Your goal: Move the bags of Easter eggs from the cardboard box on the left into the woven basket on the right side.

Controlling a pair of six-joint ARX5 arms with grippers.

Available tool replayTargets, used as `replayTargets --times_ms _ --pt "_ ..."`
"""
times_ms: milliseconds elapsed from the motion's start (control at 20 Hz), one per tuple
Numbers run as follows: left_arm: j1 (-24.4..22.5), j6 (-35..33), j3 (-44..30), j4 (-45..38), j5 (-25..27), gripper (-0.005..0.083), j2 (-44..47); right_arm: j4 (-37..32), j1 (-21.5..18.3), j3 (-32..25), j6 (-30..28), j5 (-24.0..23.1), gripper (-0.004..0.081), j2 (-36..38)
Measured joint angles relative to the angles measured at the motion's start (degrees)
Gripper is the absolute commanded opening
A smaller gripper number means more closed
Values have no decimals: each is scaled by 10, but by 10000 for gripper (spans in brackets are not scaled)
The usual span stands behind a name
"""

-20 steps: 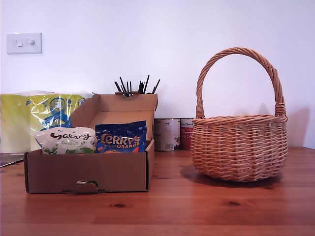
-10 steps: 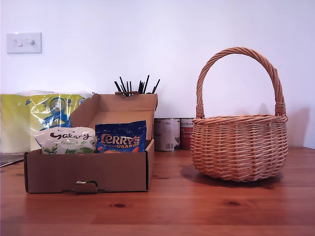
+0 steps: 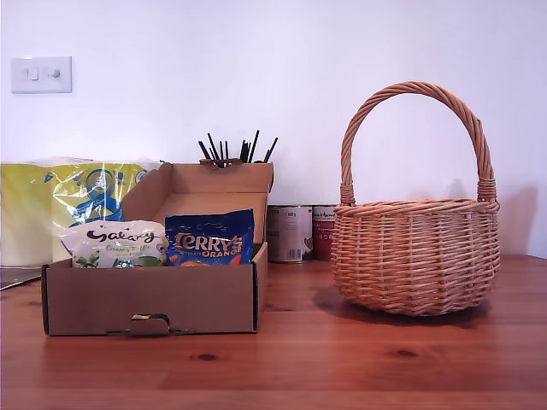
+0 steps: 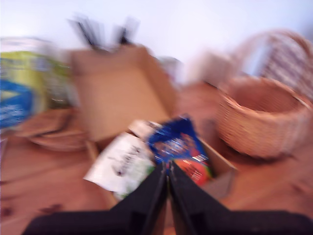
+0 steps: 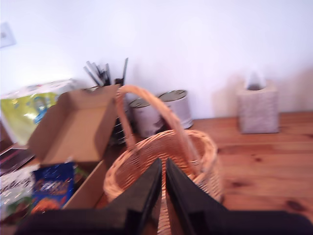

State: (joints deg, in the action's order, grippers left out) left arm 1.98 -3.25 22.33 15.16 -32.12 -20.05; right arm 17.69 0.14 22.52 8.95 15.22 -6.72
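Observation:
The cardboard box (image 3: 149, 297) stands open at the exterior view's left, holding a white Galaxy bag (image 3: 114, 243) and a dark blue Terry's Orange bag (image 3: 210, 237). The woven basket (image 3: 415, 256) stands at that view's right. No arm shows in the exterior view. My first gripper (image 4: 167, 175) is shut, above and in front of the box (image 4: 117, 93), pointing at the blue bag (image 4: 176, 142) beside the white bag (image 4: 122, 164); this picture is blurred. My second gripper (image 5: 163, 166) is shut, above the basket (image 5: 161, 161), whose inside looks empty.
A yellow-and-blue towel pack (image 3: 60, 205) sits behind the box. Two tin cans (image 3: 291, 232) and a holder of black sticks (image 3: 235, 152) stand at the wall. A tissue box (image 5: 257, 107) stands beyond the basket. A wall switch (image 3: 41, 75) is on the wall.

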Motion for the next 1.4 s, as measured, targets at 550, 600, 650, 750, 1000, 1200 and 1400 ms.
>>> replayTargets --times_ms 550,600,650,750,1000,1200,1400 --pt "95 -251 235 -2 -68 615 -438 4 71 15 -61 90 -13 -150" --pt "104 -259 257 -6 -48 634 -471 4 77 15 -61 91 -13 -157" --pt "111 -274 286 -14 -28 635 -509 4 84 15 -61 91 -13 -163" --pt "122 -294 341 -30 -14 635 -574 3 90 15 -61 91 -13 -172" --pt "136 -308 452 -22 -12 634 -721 3 94 15 -61 93 -12 -184" --pt "145 -335 519 11 -14 633 -816 3 94 15 -61 93 -12 -186" --pt "155 -358 571 58 5 600 -881 3 94 15 -61 93 -12 -186"
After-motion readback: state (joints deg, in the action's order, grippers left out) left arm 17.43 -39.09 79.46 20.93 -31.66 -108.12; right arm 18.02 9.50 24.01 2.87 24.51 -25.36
